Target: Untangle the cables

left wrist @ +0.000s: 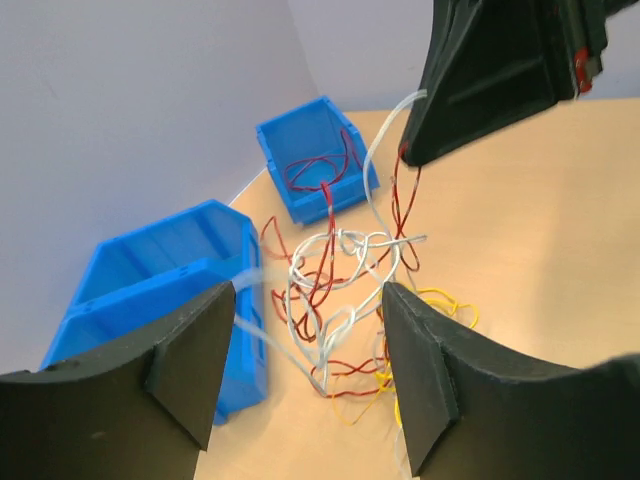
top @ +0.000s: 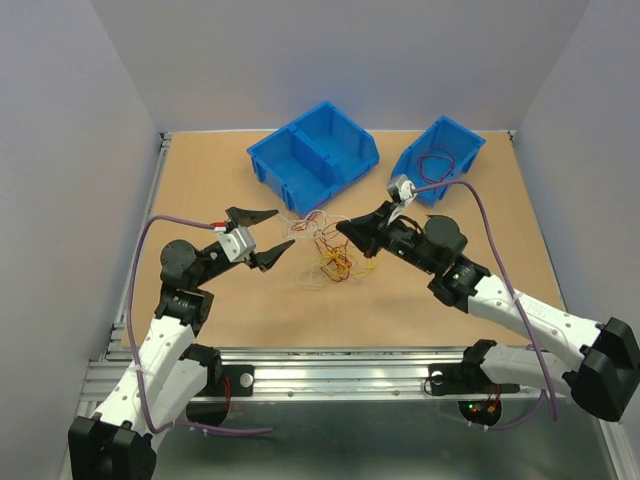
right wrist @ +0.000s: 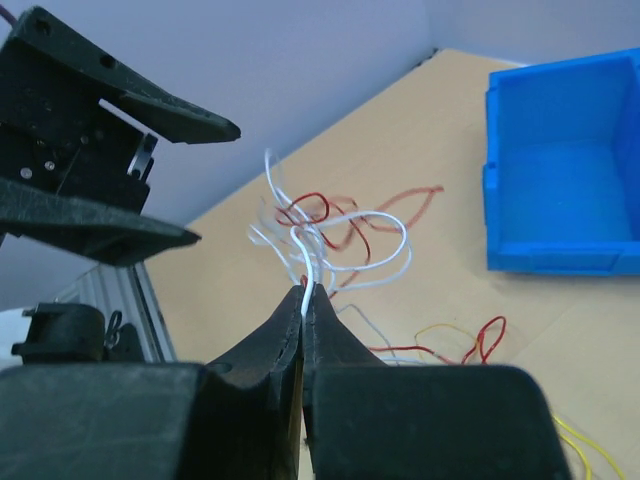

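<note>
A tangle of thin red, yellow and white cables [top: 325,252] lies on the table between my arms. My right gripper [top: 341,227] is shut on a white cable [right wrist: 306,262] and holds it up from the pile; red and white loops hang off its tip [left wrist: 400,190]. My left gripper [top: 285,231] is open and empty, just left of the tangle, with the cables [left wrist: 335,285] showing between its fingers [left wrist: 190,360]. Some red cable [top: 435,160] lies in the small blue bin.
A large two-part blue bin [top: 315,155] stands at the back centre and a small blue bin [top: 458,140] at the back right. Both lie close behind the tangle. The table's metal rail [top: 330,375] runs along the near edge.
</note>
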Robot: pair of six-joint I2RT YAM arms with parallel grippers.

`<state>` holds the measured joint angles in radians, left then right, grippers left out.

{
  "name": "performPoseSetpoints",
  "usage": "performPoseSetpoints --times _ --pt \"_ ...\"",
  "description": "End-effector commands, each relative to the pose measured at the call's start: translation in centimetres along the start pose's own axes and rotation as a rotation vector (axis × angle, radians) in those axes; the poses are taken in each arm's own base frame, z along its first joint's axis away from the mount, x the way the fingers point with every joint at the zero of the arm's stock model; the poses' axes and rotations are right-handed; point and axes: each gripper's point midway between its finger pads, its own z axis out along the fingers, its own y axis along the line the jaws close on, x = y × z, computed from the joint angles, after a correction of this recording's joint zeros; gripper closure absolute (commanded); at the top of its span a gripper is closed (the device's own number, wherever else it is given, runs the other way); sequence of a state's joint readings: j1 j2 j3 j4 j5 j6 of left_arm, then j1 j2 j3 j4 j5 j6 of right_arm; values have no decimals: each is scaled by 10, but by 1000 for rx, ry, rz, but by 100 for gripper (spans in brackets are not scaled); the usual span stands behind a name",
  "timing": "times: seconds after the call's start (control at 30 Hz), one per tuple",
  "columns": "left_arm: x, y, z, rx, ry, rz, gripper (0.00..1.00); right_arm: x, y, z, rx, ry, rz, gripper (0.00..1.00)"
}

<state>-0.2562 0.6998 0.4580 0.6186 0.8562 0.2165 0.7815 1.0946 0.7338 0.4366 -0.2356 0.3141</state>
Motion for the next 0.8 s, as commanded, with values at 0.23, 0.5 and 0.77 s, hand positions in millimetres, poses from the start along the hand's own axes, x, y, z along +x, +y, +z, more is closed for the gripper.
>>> performPoseSetpoints --times 0.23,0.5,0.77 --pt "15 -7 10 65 20 7 4 -31 -6 -15 84 -143 -5 99" --pt "28 -11 24 58 54 -12 4 -43 10 -23 20 -165 -21 99" --pt "40 -43 58 176 84 -13 5 -45 17 -22 -13 -158 -6 99"
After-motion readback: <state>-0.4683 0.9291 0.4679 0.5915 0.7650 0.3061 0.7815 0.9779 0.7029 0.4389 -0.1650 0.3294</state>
